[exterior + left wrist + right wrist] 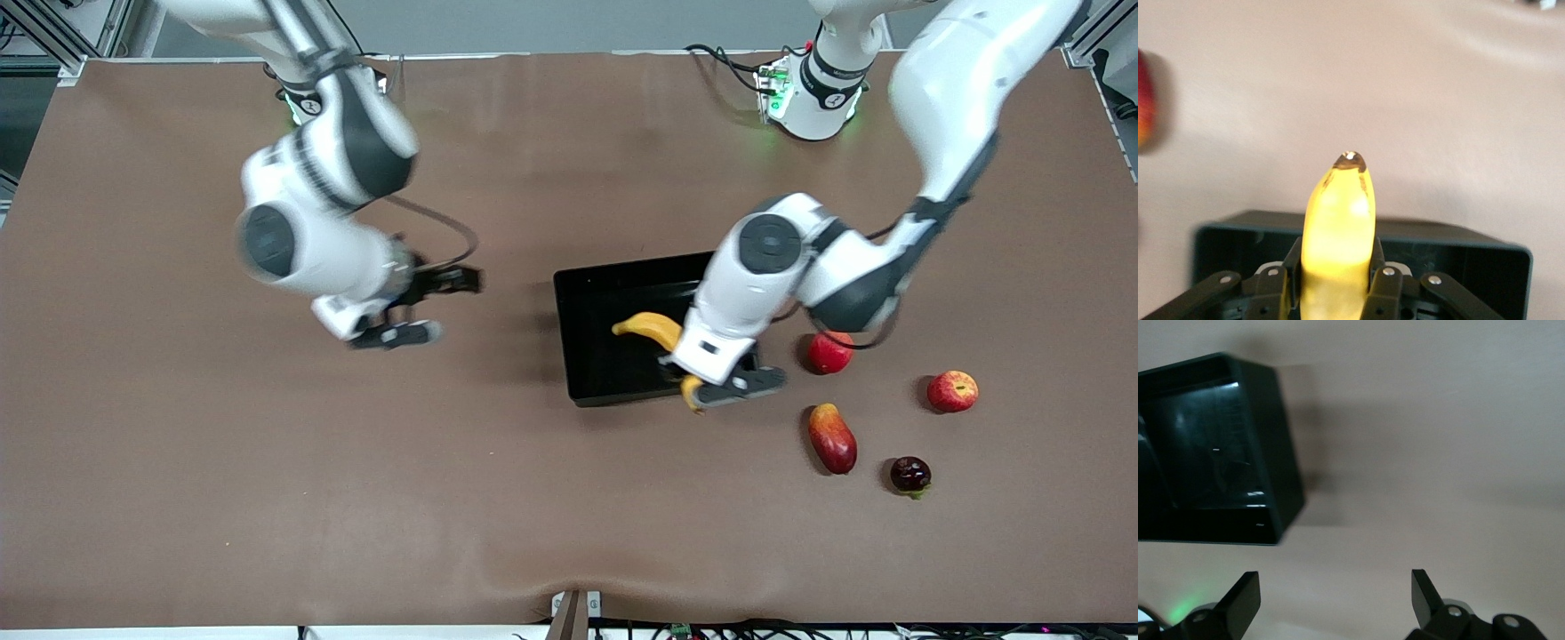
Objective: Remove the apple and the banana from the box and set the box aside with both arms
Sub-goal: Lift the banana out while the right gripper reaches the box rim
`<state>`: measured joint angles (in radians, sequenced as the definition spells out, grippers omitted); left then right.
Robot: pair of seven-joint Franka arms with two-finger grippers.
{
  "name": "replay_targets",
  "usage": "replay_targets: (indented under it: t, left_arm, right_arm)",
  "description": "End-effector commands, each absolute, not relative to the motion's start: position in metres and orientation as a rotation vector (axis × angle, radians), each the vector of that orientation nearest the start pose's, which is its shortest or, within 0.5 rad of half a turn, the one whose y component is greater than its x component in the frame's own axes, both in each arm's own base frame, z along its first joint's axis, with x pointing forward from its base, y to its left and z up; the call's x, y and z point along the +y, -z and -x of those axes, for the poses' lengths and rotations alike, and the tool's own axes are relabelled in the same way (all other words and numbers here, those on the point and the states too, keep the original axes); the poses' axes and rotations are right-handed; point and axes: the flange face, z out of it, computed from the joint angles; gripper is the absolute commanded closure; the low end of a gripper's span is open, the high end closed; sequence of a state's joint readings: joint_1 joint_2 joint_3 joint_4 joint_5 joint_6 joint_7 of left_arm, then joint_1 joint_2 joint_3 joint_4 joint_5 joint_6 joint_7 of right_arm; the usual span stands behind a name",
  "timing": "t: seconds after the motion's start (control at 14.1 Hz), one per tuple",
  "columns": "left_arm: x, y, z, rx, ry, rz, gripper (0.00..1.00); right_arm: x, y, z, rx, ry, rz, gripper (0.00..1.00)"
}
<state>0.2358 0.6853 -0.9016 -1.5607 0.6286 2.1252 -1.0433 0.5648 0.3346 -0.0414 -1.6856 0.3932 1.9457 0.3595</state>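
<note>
Left gripper [722, 384] hangs over the black tray [594, 307], at the tray's corner nearest the front camera toward the left arm's end, with its jaws clamped on the banana [653, 327]. In the left wrist view the fingers [1385, 287] press the banana [1338, 240] on both sides, its dark tip pointing out past the tray wall [1451, 233]. In the front view the banana runs from about 10 o'clock, over the tray's interior, to about 5 o'clock, where its lower end shows just under the gripper near the tray's rim. Whether the banana touches the tray floor cannot be told. The tray sits near the middle of the table [178, 462]. Right gripper [416, 307] hangs over bare table at the tray's 9 o'clock, well apart from it, jaws wide apart and holding nothing; the right wrist view shows both fingertips [1245, 597] spread, with the tray [1281, 453] farther off. Four other fruits lie on the table toward the left arm's end: a plain red round fruit [829, 353] just beside the left arm's wrist, at the tray's 3 o'clock; the apple [952, 390] with yellowish patches, farther out at 4 o'clock; a red-orange mango [832, 437] at 5 o'clock from the tray; and a small dark fruit [910, 474] beside the mango, nearest the front camera. The left arm's forearm covers the tray's end toward these fruits.
</note>
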Motion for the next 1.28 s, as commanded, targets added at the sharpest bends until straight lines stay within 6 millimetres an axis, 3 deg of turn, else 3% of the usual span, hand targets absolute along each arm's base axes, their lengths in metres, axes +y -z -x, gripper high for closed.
replay_targets:
  t: [0.0, 0.21, 0.36, 0.5, 0.57, 0.71, 0.85, 0.92, 1.07, 1.14, 1.21]
  left_arm:
    - [-0.263, -0.405, -0.648, -0.366, 0.160, 3.202, 1.00]
    - [-0.172, -0.413, -0.667, -0.318, 0.102, 3.180, 1.00]
    - [-0.125, -0.410, -0.669, -0.210, 0.016, 3.132, 1.00]
    - [-0.065, -0.403, -0.671, -0.157, -0.023, 3.106, 1.00]
    - [-0.035, -0.394, -0.670, -0.108, -0.047, 3.100, 1.00]
    - [0.017, -0.373, -0.664, -0.055, -0.081, 3.093, 1.00]
    - [0.044, -0.341, -0.652, -0.063, -0.087, 3.102, 1.00]
    - [0.052, -0.320, -0.641, -0.002, -0.075, 3.087, 1.00]
    - [0.052, -0.285, -0.623, 0.098, -0.065, 3.063, 1.00]
    - [0.053, -0.274, -0.618, 0.139, -0.059, 3.040, 1.00]
    - [0.054, -0.264, -0.615, 0.168, -0.070, 3.024, 1.00]
  right_arm:
    - [0.410, -0.384, -0.523, 0.055, -0.278, 2.849, 0.00]
    - [0.446, -0.349, -0.513, -0.014, -0.225, 2.879, 0.00]
    - [0.458, -0.328, -0.531, -0.111, -0.069, 2.944, 0.00]
    - [0.476, -0.314, -0.553, -0.203, 0.024, 2.974, 0.00]
    - [0.483, -0.296, -0.569, -0.228, 0.039, 2.973, 0.00]
    - [0.490, -0.293, -0.570, -0.259, 0.052, 2.974, 0.00]
    - [0.486, -0.287, -0.571, -0.285, 0.058, 3.001, 0.00]
    - [0.489, -0.273, -0.563, -0.291, 0.035, 3.012, 0.00]
    - [0.494, -0.249, -0.555, -0.259, -0.002, 3.035, 0.00]
    - [0.493, -0.243, -0.555, -0.231, -0.007, 3.041, 0.22]
    - [0.494, -0.238, -0.553, -0.216, -0.015, 3.044, 0.55]
